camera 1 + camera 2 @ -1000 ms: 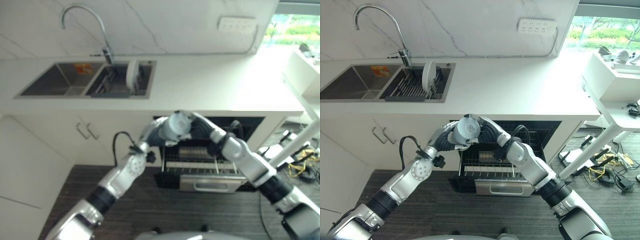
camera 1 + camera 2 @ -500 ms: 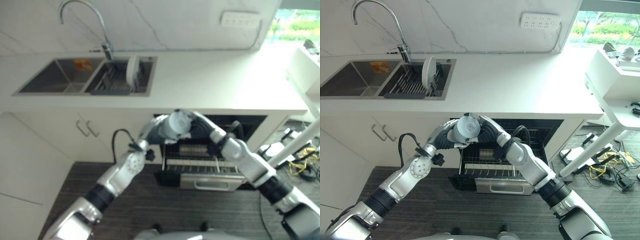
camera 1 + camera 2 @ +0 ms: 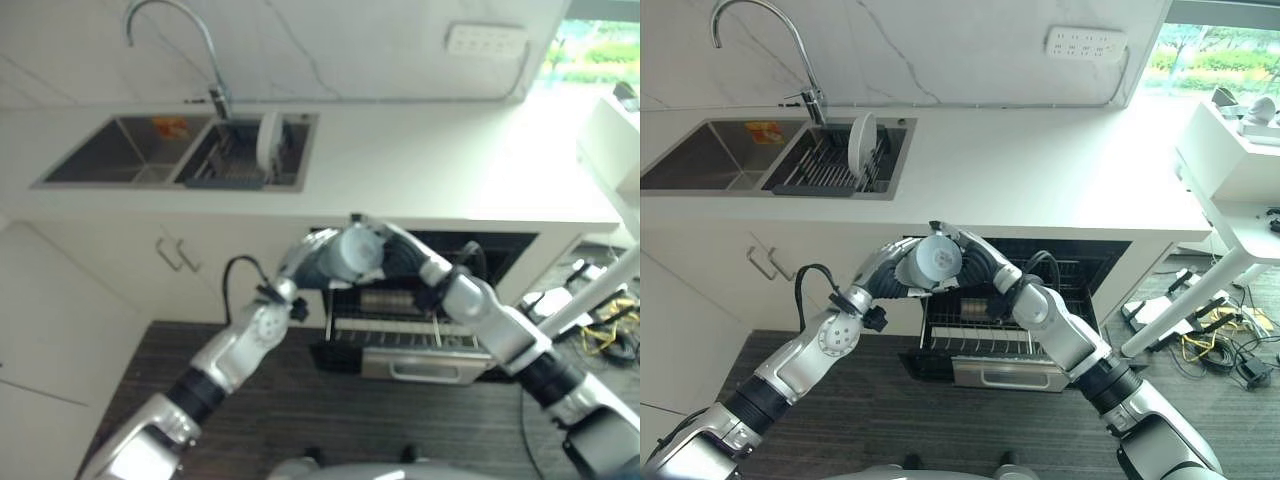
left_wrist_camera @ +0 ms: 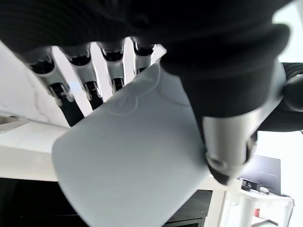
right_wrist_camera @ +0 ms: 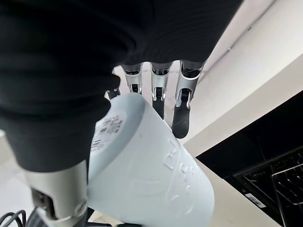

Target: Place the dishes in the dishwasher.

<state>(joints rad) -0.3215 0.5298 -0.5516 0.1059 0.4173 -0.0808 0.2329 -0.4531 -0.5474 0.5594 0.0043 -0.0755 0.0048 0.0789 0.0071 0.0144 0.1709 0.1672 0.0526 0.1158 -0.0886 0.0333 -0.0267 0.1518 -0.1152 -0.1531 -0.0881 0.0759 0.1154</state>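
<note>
A pale blue-grey cup [image 3: 938,261] is held in the air in front of the counter edge, above the open dishwasher [image 3: 990,345]. My left hand [image 3: 890,276] grips it from the left and my right hand [image 3: 982,263] is opening around it at the right. In the left wrist view the cup [image 4: 132,165] lies between the fingers [image 4: 83,78] and the thumb [image 4: 227,151]. The right wrist view shows the cup [image 5: 151,175] with fingers [image 5: 182,104] across its far side and the thumb at its base. A white plate [image 3: 862,140] stands upright in the sink rack.
The dishwasher's lower rack [image 3: 400,335] is pulled out over the dark floor, below the white counter [image 3: 1060,160]. A double sink [image 3: 700,160] with a curved faucet [image 3: 760,20] sits at the left. Cabinet doors with handles [image 3: 760,265] are below the sink.
Both hands and the cup keep about the same place, but the right hand's fingers have opened wider; the camera has shifted slightly.
</note>
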